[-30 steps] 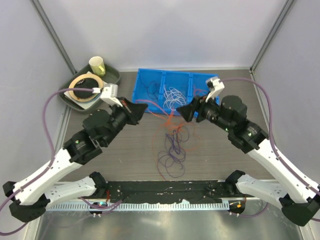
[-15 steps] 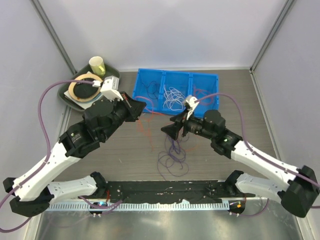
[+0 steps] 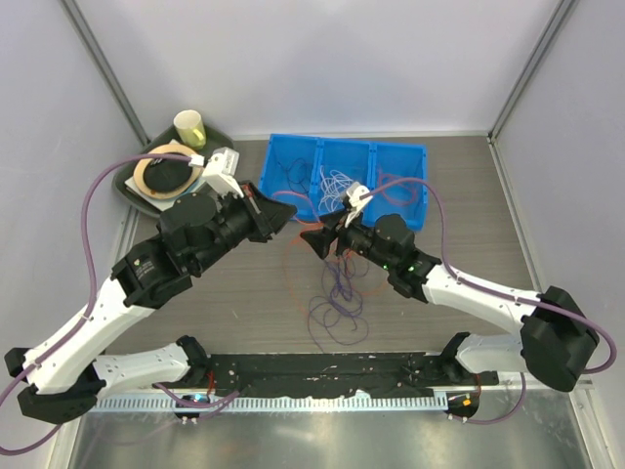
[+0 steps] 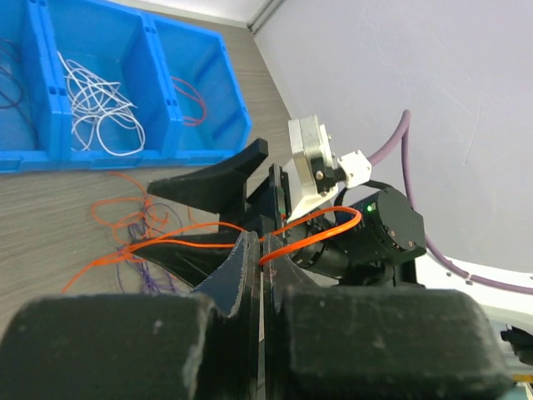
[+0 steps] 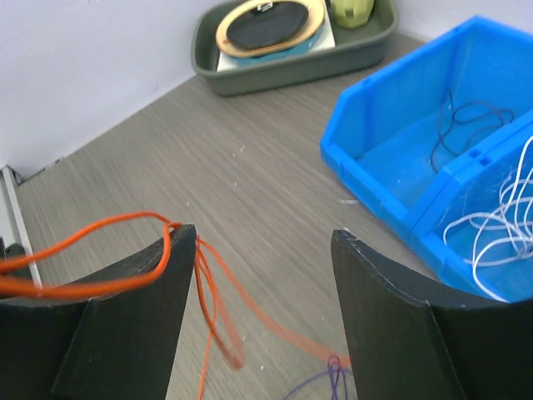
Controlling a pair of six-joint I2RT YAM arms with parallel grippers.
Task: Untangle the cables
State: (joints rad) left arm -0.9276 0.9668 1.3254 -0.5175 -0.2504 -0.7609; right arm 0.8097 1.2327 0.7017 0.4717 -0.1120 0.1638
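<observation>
1. Since half a second ago, the right gripper has swung toward ten o'clock, nearing the left gripper.
2. The left jaws pinch an orange cable. The right jaws gape wide, with that cable draped over one finger.
3. A purple cable and the rest of the orange one lie tangled on the table, at six o'clock from the blue bin.

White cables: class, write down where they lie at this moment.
In the top view, the white cables lie in the middle compartment of the blue bin, at the back of the scene near the centre.
</observation>
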